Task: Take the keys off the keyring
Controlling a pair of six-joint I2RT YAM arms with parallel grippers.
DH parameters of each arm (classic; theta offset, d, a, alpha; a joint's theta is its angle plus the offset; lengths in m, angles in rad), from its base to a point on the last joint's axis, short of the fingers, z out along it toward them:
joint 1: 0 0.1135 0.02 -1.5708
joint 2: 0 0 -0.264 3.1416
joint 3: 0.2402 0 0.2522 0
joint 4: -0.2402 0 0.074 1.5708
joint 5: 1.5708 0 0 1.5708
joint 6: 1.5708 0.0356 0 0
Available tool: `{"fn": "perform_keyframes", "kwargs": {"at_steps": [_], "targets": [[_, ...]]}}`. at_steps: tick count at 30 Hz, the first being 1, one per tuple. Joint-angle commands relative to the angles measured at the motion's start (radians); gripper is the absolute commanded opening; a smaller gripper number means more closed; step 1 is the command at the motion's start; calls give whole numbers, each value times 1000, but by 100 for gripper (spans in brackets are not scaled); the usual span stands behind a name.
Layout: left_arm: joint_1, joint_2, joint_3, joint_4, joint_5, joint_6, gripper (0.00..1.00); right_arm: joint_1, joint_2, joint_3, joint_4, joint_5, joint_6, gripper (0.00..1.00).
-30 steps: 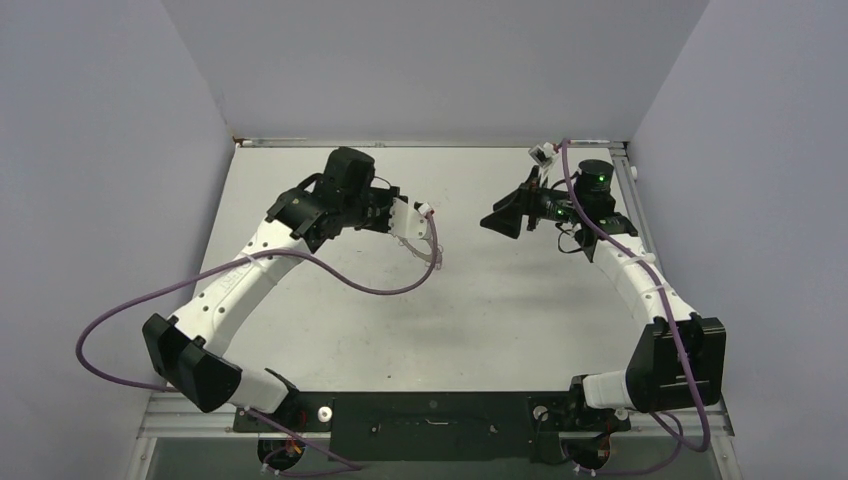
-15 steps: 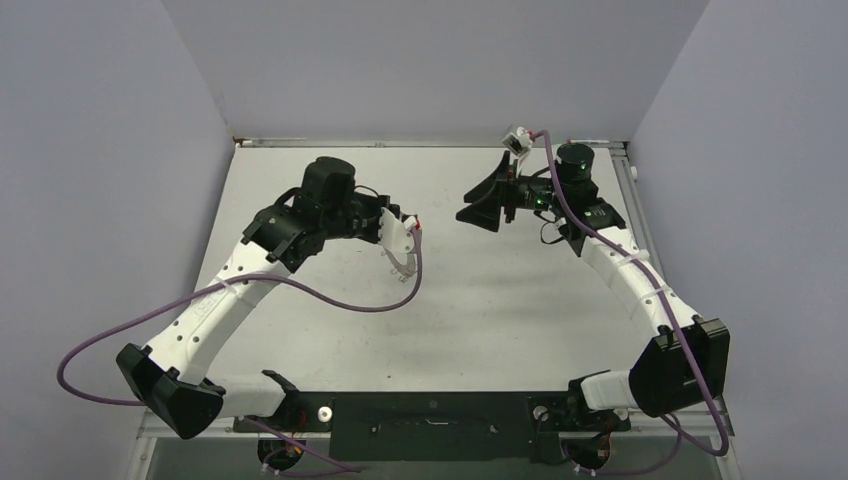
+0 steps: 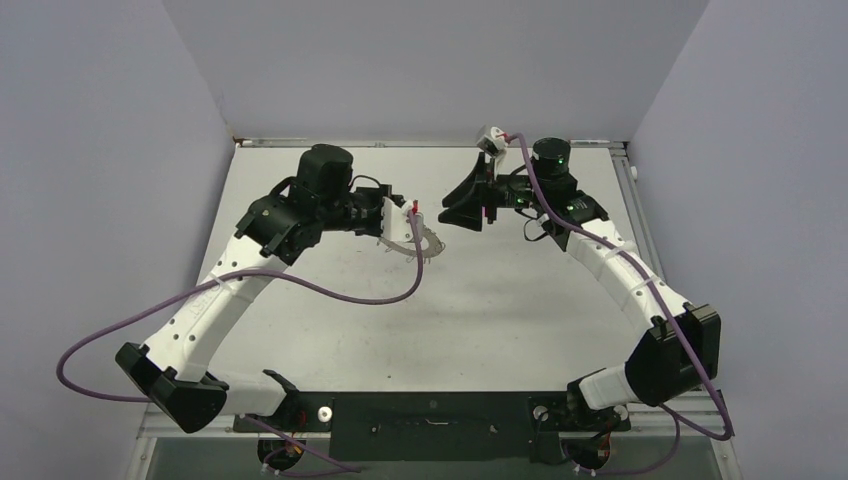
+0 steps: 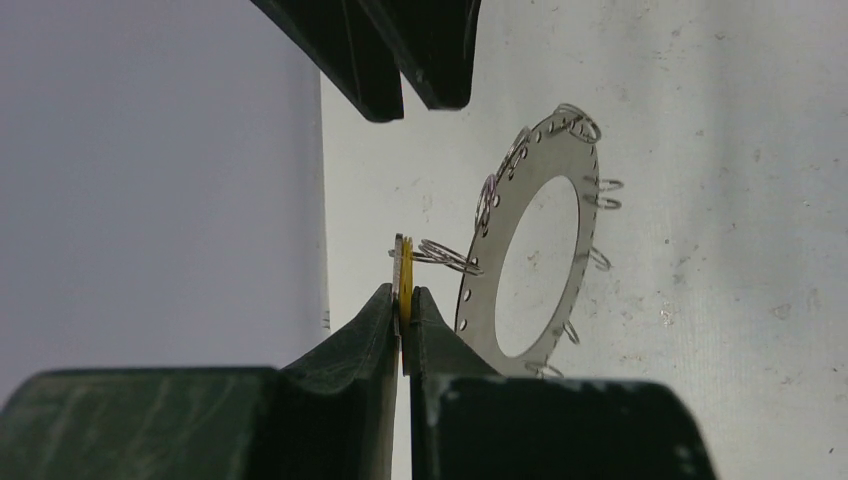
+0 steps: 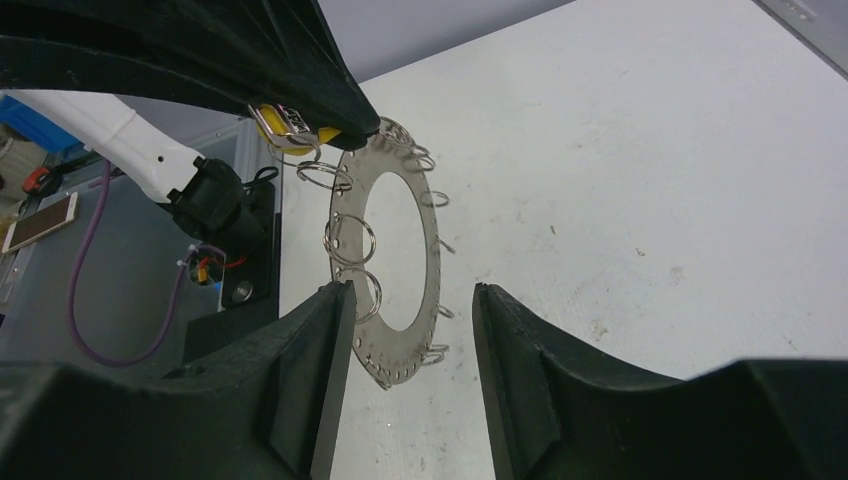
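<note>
One key [image 4: 404, 283], clamped in the left pincer [image 4: 403, 305], sits at the keyring's [image 4: 548, 145] edge. The right pincer [image 5: 413, 300], jaws apart, should grip the keyring's rim squarely before any pull.

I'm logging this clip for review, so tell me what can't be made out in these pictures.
Key: left wrist view, edge-on, mostly hidden between the left gripper's fingers.
Keyring bottom: left wrist view, hidden behind the left gripper's body.
Keyring, top view: too small; loops unreadable.
</note>
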Motion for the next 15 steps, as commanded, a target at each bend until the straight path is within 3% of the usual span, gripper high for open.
{"fn": "perform_keyframes", "kwargs": {"at_steps": [1, 15], "targets": [[-7, 4, 62, -4, 81, -7, 0, 29, 29, 51, 104, -23, -13, 46], [-11, 20, 75, -2, 106, -17, 0, 94, 75, 84, 138, -62, -15, 30]]}}
